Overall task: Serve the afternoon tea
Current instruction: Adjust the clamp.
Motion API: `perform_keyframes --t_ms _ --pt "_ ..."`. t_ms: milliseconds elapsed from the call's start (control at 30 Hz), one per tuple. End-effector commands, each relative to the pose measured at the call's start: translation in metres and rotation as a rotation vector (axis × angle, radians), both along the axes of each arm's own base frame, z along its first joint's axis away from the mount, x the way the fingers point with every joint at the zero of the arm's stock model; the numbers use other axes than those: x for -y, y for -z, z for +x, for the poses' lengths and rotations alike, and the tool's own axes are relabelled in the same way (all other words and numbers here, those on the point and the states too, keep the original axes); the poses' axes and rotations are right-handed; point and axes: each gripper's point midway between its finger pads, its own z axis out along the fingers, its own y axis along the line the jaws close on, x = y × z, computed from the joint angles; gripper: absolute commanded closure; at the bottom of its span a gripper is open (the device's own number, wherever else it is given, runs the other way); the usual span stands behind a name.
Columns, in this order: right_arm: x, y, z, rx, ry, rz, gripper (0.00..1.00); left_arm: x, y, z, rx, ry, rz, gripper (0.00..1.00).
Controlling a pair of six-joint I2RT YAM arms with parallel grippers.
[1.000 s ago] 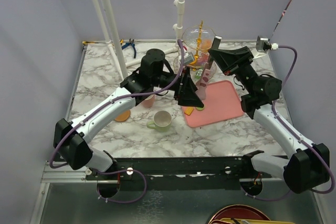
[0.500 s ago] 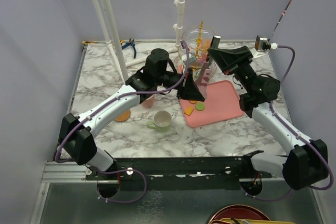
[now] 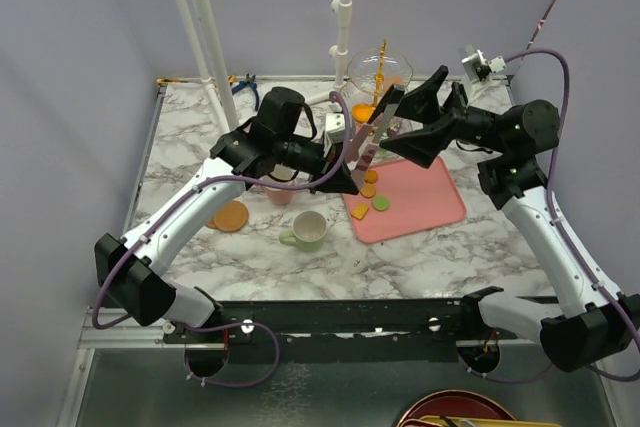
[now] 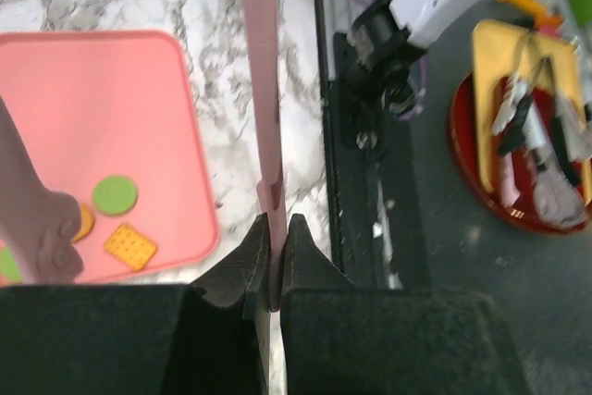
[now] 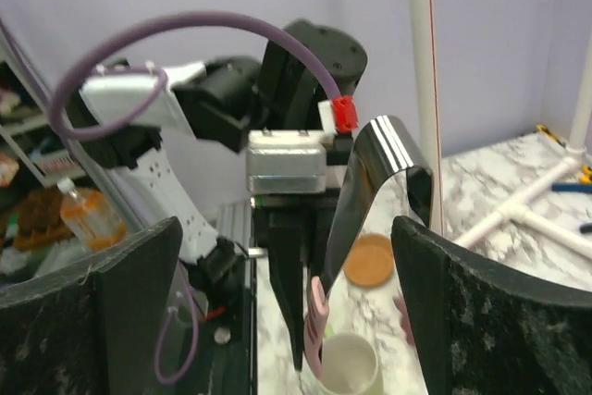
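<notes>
With your left gripper (image 4: pixel 277 230) clamped on the tongs (image 4: pixel 259 62) and right gripper (image 5: pixel 285 238) spread apart, bring the right gripper around the tongs' handle to regrip it.

The table (image 3: pixel 190 157) is glossy marble-look, tray (image 3: pixel 430 202) matt, stand (image 3: pixel 366 67) clear glass, tongs (image 5: pixel 387 143) mirror-polished metal.

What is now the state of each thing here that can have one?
left gripper: shut on the tongs.
right gripper: open, gripping nothing.
tongs: held off the table.
pale-green mug: upright on the table, off the coaster.
coaster: flat, nothing on it.
pink tray: flat on the table, small biscuits on it.
</notes>
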Motion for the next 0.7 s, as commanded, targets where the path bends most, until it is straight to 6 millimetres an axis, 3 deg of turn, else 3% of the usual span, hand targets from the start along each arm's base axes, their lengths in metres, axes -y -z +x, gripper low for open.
perform_keyframes --t_ms 0,100,433,667 --pt "0.008 0.043 -0.020 0.076 -0.026 -0.224 0.00 -0.024 0.011 -0.008 0.232 0.071 0.094 1.00" --pt "0.014 0.055 -0.021 0.104 0.024 -0.285 0.00 -0.028 0.010 -0.012 0.256 0.104 0.110 1.00" --pt "0.017 0.063 -0.012 0.093 0.063 -0.348 0.00 -0.033 -0.001 -0.013 0.324 0.117 0.115 1.00" --pt "0.003 0.049 -0.018 0.138 -0.099 -0.234 0.00 -0.034 0.000 -0.011 0.348 0.125 0.128 1.00"
